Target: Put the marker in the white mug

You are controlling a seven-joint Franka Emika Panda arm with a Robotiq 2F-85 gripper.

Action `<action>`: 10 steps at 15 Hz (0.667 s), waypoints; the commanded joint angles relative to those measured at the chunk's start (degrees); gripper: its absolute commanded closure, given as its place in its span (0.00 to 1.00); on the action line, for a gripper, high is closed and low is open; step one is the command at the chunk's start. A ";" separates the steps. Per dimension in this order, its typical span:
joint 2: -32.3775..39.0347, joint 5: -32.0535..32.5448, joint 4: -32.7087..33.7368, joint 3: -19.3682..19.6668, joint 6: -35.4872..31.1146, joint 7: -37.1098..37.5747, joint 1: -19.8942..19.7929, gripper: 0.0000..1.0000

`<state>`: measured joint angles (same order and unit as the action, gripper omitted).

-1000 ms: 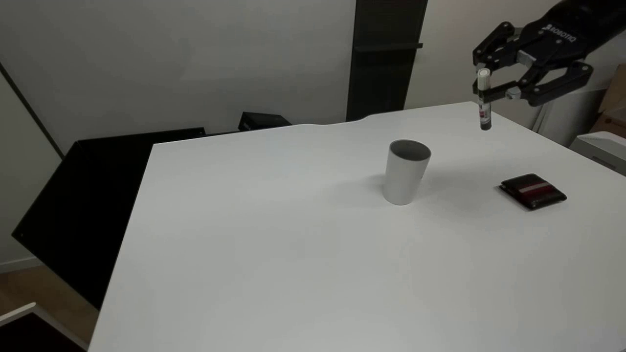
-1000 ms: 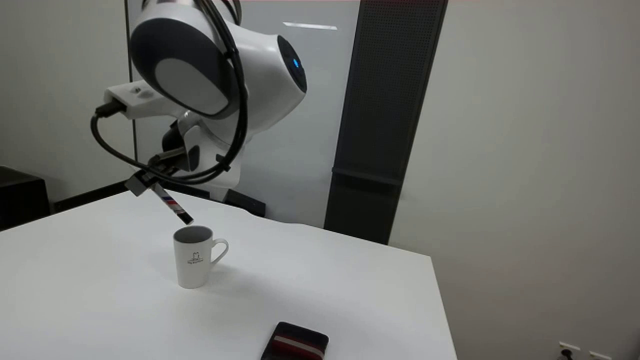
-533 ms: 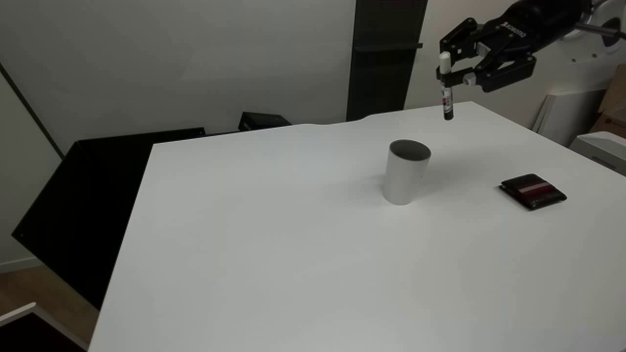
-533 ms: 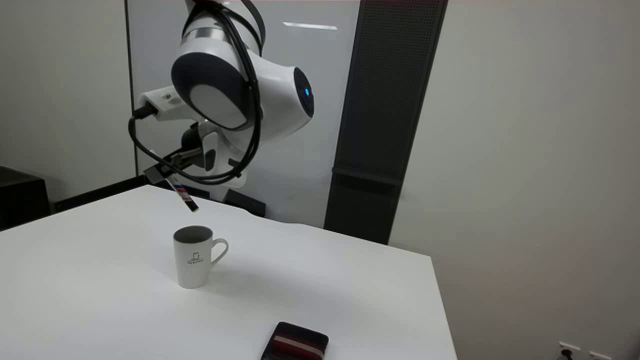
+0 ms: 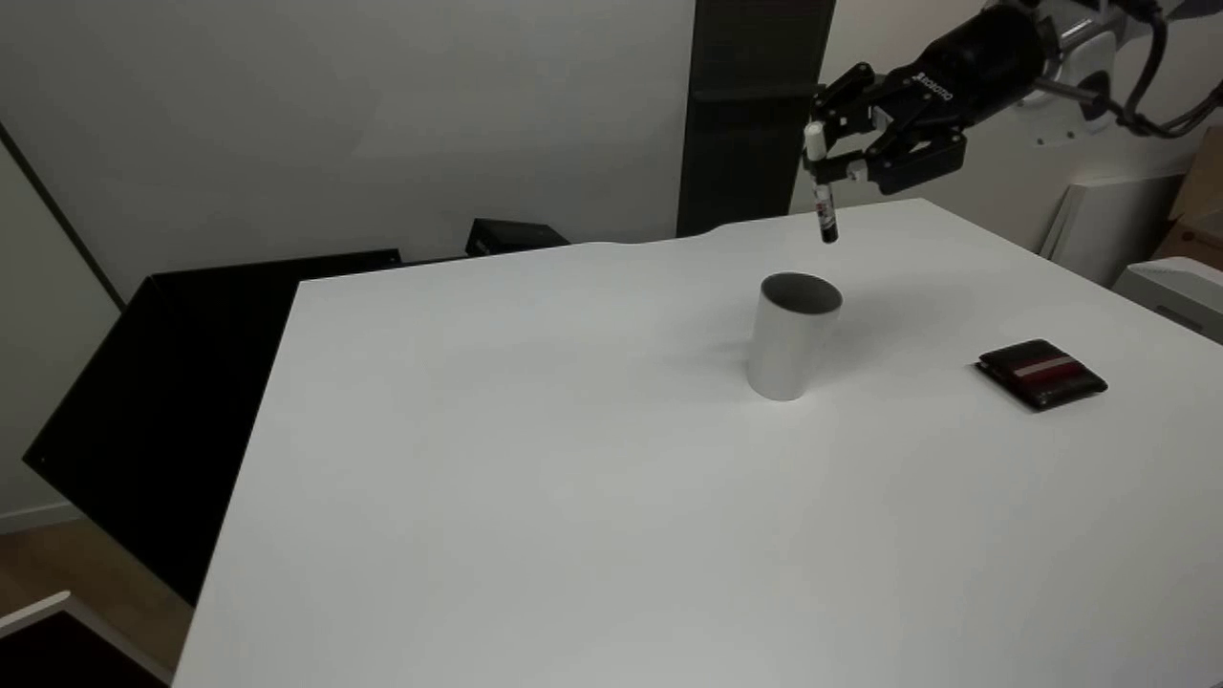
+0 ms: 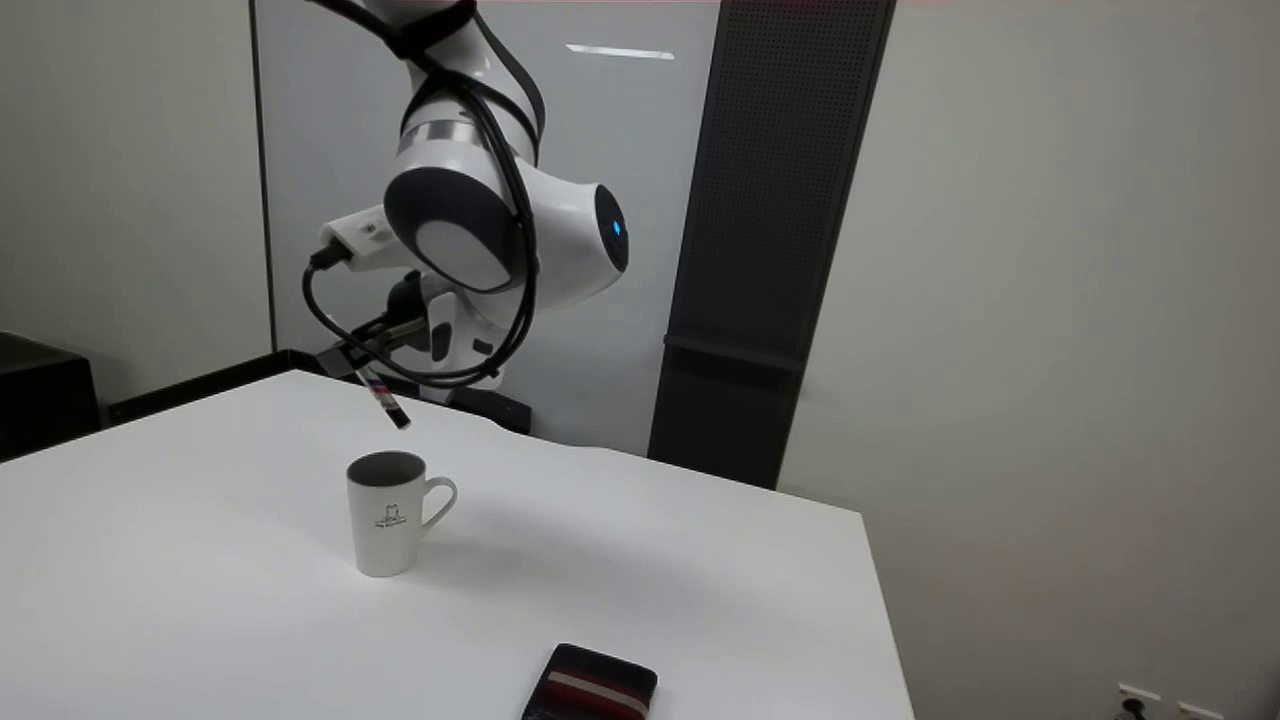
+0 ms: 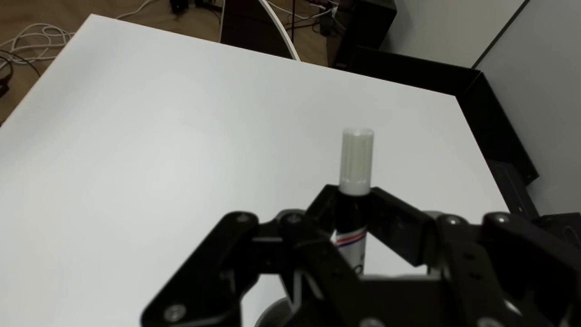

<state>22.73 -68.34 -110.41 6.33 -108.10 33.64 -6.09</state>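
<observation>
The jaws of the gripper (image 5: 819, 162) are gripping the marker (image 5: 826, 208), and both are hanging clear above the white surface (image 5: 478, 478). In an exterior view, the gripper is jutting in from the upper right, and the marker is pointing down with its white end uppermost, its dark end leaning slightly toward the right of the frame. That dark end is hanging near the mug (image 5: 788, 349), higher in the frame and apart from it. The mug is standing upright, right of centre, its grey inside showing.

In an exterior view, the mug is standing low in the left half of the frame, showing its handle (image 6: 453, 497) on the right and a small dark print (image 6: 391, 516). Here the marker is slanting from upper left to lower right. Whether its tip is hanging straight over the opening, I cannot tell. The arm (image 6: 575, 235) is filling the upper left, its cables partly hiding the jaws.

In the wrist view, the jaws are showing blurred across the lower frame, their tips touching the marker from both sides, right of centre.

In both exterior views, the wallet (image 5: 1041, 375) is lying flat on the surface, apart from the mug, showing red and pale stripes.
</observation>
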 commanded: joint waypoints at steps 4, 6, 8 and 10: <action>5.44 -1.74 2.32 -0.69 0.50 0.40 0.48 0.92; 6.60 -2.03 2.71 -0.74 0.64 0.04 0.45 0.92; 7.49 -2.45 2.96 -0.90 0.06 -0.88 0.70 0.92; 8.56 -2.80 3.22 -1.02 -0.48 -1.60 0.89 0.92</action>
<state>29.08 -69.90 -109.36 5.51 -108.28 32.71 -5.56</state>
